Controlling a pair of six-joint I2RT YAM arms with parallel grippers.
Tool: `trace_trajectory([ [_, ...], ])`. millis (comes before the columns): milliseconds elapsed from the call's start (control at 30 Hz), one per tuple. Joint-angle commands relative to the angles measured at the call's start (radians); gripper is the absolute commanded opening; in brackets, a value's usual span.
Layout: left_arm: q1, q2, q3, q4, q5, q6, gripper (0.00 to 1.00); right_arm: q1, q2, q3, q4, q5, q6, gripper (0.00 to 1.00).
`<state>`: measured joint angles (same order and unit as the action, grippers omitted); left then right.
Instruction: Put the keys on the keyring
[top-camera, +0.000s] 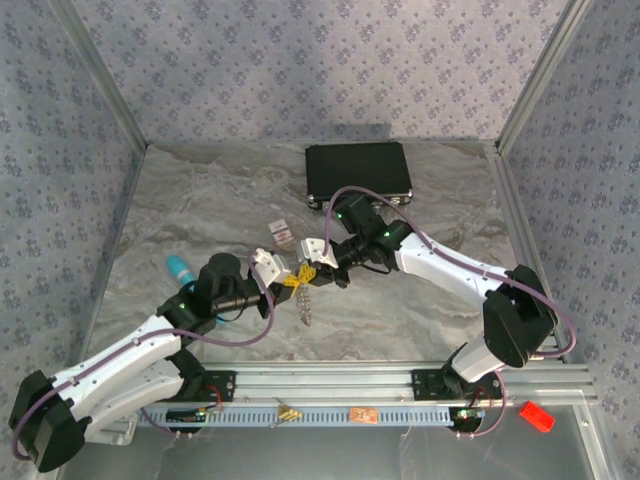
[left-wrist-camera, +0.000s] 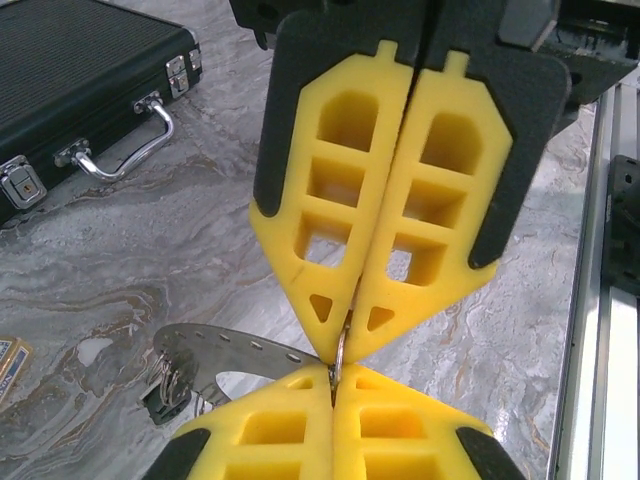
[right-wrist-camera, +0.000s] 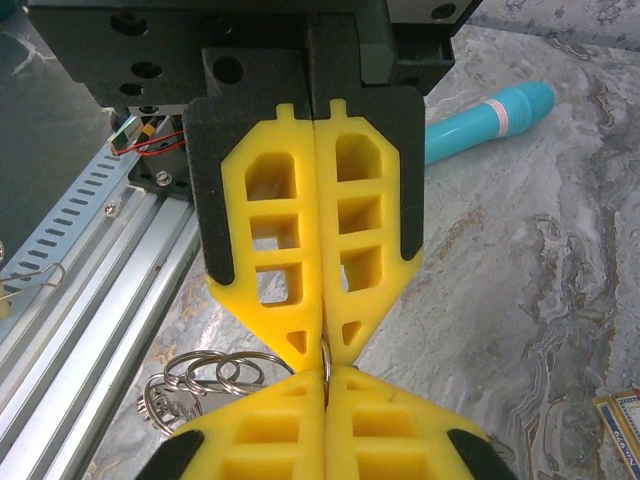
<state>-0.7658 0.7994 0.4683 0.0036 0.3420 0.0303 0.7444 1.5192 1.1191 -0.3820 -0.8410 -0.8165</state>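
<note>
Grey marbled worktop, walled by patterned panels. Two arms reaching in from the bottom edge of the top view, meeting at centre frame. Closed black case at upper centre, handle toward the arms. Left pincer, at the bottom edge of its wrist view, pressed together on a thin loop of the keyring. Right pincer tip to tip against it, likewise pinching the same loop, seen edge-on. Remaining linked rings bunched at lower left of the right wrist view, just beside the yellow fingertips. Turquoise tube at middle left, beside the left arm. Small red-and-white tag just above centre, between case and pincers.
</note>
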Motion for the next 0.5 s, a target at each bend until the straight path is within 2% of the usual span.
trace_trajectory([
  [0, -0.003, -0.026, 0.023, 0.054, -0.023, -0.046, 0.0, -0.012, -0.022, -0.005, 0.033, 0.013, 0.024, 0.18],
  [67, -0.007, -0.026, 0.025, 0.04, -0.05, -0.08, 0.0, -0.024, -0.033, -0.021, 0.05, 0.022, 0.041, 0.27],
  [133, -0.013, -0.027, 0.026, 0.03, -0.051, -0.102, 0.0, -0.028, -0.039, -0.033, 0.052, 0.024, 0.043, 0.3],
  [333, -0.04, -0.052, 0.002, 0.032, -0.057, -0.059, 0.0, -0.022, -0.016, -0.022, 0.023, -0.003, 0.034, 0.3],
  [467, -0.046, -0.059, -0.009, 0.052, -0.054, -0.03, 0.0, -0.017, 0.001, -0.001, -0.003, -0.014, 0.02, 0.26],
])
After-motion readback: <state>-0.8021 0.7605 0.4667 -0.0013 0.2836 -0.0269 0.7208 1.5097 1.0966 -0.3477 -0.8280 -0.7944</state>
